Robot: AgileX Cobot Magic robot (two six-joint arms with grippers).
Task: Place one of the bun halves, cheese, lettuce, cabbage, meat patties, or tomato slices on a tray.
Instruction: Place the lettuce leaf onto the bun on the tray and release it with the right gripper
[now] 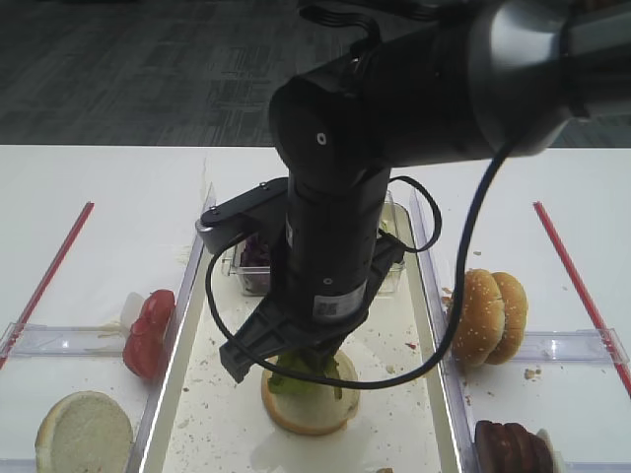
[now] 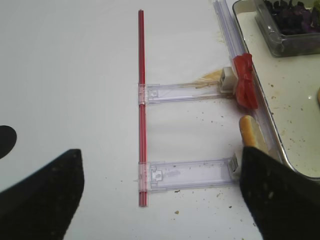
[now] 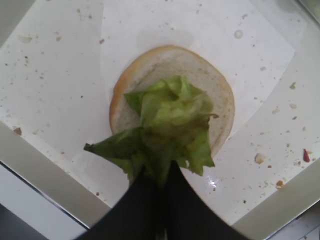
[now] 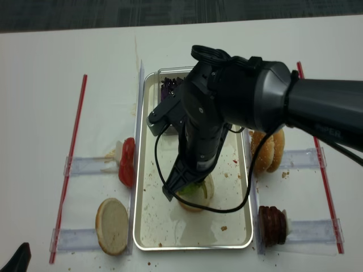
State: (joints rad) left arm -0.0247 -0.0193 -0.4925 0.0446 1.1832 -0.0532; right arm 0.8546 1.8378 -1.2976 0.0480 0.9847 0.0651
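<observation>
My right gripper (image 3: 162, 175) is shut on a clump of green lettuce (image 3: 170, 120). It holds the clump just over a pale bun half (image 3: 210, 80) that lies cut face up on the off-white tray (image 3: 50, 185). In the high view the right arm covers part of the tray (image 1: 197, 394), and only a bit of lettuce (image 1: 296, 370) and the bun half (image 1: 306, 414) show below it. My left gripper (image 2: 160, 200) is open over the bare table left of the tray, with nothing between its fingers. No cheese is in view.
Left of the tray lie tomato slices (image 1: 148, 330) and a pale bun half (image 1: 84, 432). On its right are sesame bun domes (image 1: 490, 315) and meat patties (image 1: 513, 448). Purple cabbage (image 2: 292, 15) fills a clear box at the tray's far end. Red strips (image 2: 142, 100) mark both sides.
</observation>
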